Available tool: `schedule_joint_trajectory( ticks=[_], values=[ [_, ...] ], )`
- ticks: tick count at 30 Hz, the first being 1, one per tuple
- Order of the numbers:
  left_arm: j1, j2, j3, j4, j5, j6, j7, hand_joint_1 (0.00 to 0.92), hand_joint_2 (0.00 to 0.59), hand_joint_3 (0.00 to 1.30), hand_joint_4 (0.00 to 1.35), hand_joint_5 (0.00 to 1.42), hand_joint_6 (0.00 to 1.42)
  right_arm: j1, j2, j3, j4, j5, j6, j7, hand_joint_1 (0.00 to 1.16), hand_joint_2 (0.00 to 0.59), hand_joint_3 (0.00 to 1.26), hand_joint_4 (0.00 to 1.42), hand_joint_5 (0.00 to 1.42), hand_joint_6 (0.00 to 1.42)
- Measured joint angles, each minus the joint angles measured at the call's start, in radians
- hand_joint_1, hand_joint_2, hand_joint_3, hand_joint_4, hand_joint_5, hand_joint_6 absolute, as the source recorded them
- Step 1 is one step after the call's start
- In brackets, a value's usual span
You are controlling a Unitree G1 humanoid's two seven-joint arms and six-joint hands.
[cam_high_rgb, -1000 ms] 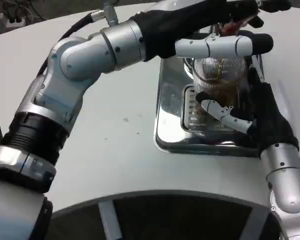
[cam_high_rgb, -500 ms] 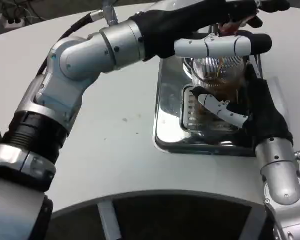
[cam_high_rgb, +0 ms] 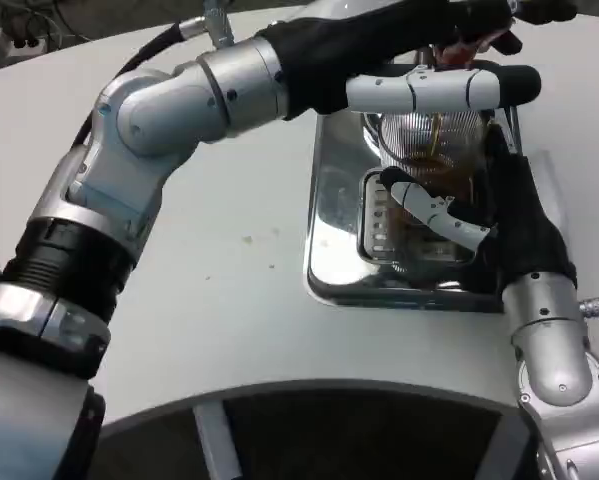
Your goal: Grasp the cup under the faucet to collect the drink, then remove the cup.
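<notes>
A clear cup (cam_high_rgb: 434, 160) is seen on the shiny tray (cam_high_rgb: 334, 215) near the far right edge of the white table (cam_high_rgb: 229, 280). Brown drink is seen inside it. The right hand (cam_high_rgb: 479, 225) is at the cup, with fingers open beside its lower part. The left hand (cam_high_rgb: 429, 60) is stretched over the cup, up by the faucet (cam_high_rgb: 469, 45). Whether anything is held there cannot be told.

My left robot hand (cam_high_rgb: 449, 45) cut off by the top edge, faucet hidden behind it, cup (cam_high_rgb: 429, 150) base masked by my right robot hand (cam_high_rgb: 479, 225), drink level unreadable
</notes>
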Motion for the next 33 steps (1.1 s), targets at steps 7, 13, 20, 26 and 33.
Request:
schedule_joint_trajectory(
  ticks=[7,13,20,26,33],
  values=[
    [-0.005,0.002,-0.001,0.011,0.000,-0.006,0.000,0.000,0.156,0.13,0.07,0.17,0.16,-0.015,0.004,0.007,0.030,-0.001,-0.015,-0.019,0.75,0.204,0.00,0.00,0.00,0.00],
    [-0.009,0.007,-0.002,0.019,0.001,-0.011,0.000,0.000,0.156,0.13,0.07,0.17,0.16,-0.026,0.013,0.018,0.055,-0.003,-0.027,-0.043,0.75,0.207,0.00,0.01,0.05,0.00],
    [-0.011,0.013,-0.003,0.024,0.001,-0.017,-0.002,0.000,0.156,0.13,0.07,0.17,0.16,-0.038,0.042,0.036,0.100,-0.032,-0.054,-0.120,0.75,0.208,0.06,0.12,0.15,0.08],
    [-0.012,0.021,-0.003,0.026,0.001,-0.021,-0.006,0.000,0.156,0.13,0.07,0.17,0.16,-0.050,0.057,0.044,0.137,-0.053,-0.077,-0.183,0.77,0.214,0.12,0.19,0.22,0.14],
    [-0.012,0.028,-0.003,0.029,0.001,-0.029,-0.008,0.000,0.151,0.13,0.07,0.17,0.16,-0.068,0.086,0.058,0.186,-0.081,-0.096,-0.262,0.80,0.232,0.21,0.29,0.33,0.22]
  ],
)
